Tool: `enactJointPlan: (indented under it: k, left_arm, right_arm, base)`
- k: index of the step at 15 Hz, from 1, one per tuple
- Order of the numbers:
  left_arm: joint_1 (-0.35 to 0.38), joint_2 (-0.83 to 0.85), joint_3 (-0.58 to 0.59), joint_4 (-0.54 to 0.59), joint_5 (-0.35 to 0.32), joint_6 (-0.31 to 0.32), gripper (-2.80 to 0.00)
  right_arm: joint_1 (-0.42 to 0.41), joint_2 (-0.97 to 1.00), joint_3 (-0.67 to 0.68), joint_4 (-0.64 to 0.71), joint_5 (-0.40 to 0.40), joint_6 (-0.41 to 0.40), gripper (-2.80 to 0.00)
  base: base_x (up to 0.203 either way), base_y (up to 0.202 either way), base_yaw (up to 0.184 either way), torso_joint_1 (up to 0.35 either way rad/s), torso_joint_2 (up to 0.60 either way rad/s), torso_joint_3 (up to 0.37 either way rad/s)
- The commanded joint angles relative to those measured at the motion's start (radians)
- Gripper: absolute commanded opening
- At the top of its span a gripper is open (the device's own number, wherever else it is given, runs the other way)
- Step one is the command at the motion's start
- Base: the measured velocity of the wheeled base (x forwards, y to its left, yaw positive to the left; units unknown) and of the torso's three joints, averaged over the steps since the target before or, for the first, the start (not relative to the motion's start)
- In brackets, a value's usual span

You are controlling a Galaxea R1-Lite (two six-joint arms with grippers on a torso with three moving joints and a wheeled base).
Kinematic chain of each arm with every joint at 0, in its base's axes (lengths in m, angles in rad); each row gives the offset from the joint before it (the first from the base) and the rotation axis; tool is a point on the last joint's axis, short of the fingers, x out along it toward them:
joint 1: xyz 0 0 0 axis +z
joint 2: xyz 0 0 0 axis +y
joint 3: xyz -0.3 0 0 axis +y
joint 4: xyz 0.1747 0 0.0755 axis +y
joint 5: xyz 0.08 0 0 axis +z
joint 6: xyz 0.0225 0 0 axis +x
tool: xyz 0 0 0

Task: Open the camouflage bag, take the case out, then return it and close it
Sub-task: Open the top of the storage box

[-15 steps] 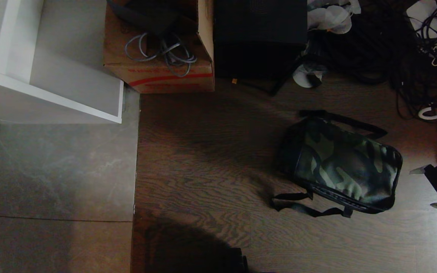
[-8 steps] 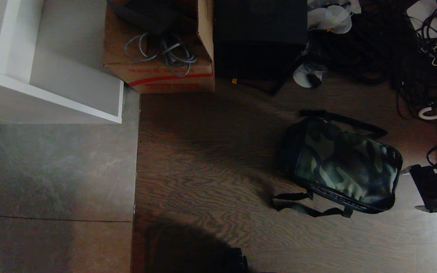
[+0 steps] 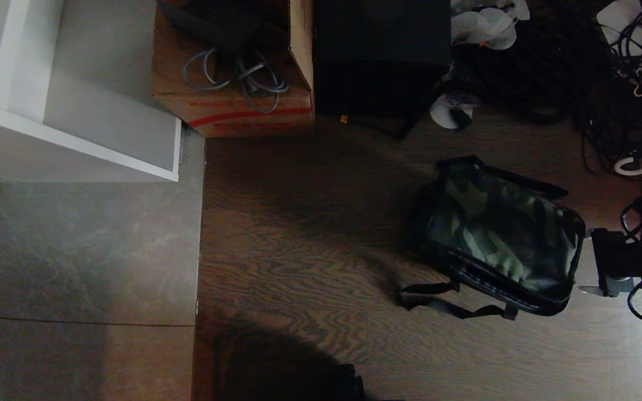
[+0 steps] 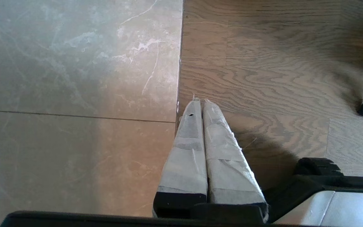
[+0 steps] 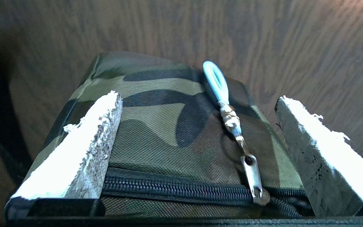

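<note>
On the wood floor's right side, my right gripper (image 5: 197,97) sits spread wide at the camouflage bag's (image 3: 502,236) end, straddling the zipper pull (image 5: 230,121); left gripper (image 4: 200,102) pressed together.

Right end effector (image 5: 197,116) reaching in from the right edge of the head view, fingers (image 5: 83,148) spread wide, nothing between them gripped. Wrist black, cable looped beside it. Left end effector (image 4: 200,104) held high and parked, taped fingers (image 4: 187,151) pressed together, pointing down.
</note>
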Motion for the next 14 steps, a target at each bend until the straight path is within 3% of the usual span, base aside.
enactJointPlan:
  k: [1, 6, 7, 8, 11, 14]
  left_arm:
    - [0.000, 0.002, 0.000, 0.000, 0.000, 0.000, -2.80]
    - [0.000, 0.000, 0.000, 0.000, 0.000, 0.000, -2.80]
    - [0.000, 0.002, 0.000, 0.000, 0.000, 0.000, -2.80]
    - [0.000, 0.002, 0.000, 0.000, 0.000, 0.000, -2.80]
    - [0.000, 0.002, 0.000, 0.000, 0.000, 0.000, -2.80]
    - [0.000, 0.002, 0.000, 0.000, 0.000, 0.000, -2.80]
  right_arm:
    - [-0.020, -0.008, 0.002, -0.005, 0.020, -0.044, 0.00]
    - [-0.198, -0.018, 0.005, -0.066, 0.169, -0.298, 0.00]
    - [-0.204, -0.017, 0.005, -0.073, 0.177, -0.310, 0.00]
    - [-0.224, -0.011, 0.005, -0.076, 0.183, -0.389, 0.00]
    - [-0.275, 0.029, 0.020, -0.085, 0.190, -0.731, 0.00]
    - [-0.315, 0.074, 0.057, -0.079, 0.193, -1.163, 0.00]
  base:
    - [0.000, 0.000, 0.000, 0.000, 0.00, 0.000]
    - [0.000, 0.000, 0.000, 0.000, 0.00, 0.000]
    - [0.000, 0.000, 0.000, 0.000, 0.00, 0.000]
    - [0.000, 0.000, 0.000, 0.000, 0.00, 0.000]
    - [0.000, 0.000, 0.000, 0.000, 0.00, 0.000]
    - [0.000, 0.000, 0.000, 0.000, 0.00, 0.000]
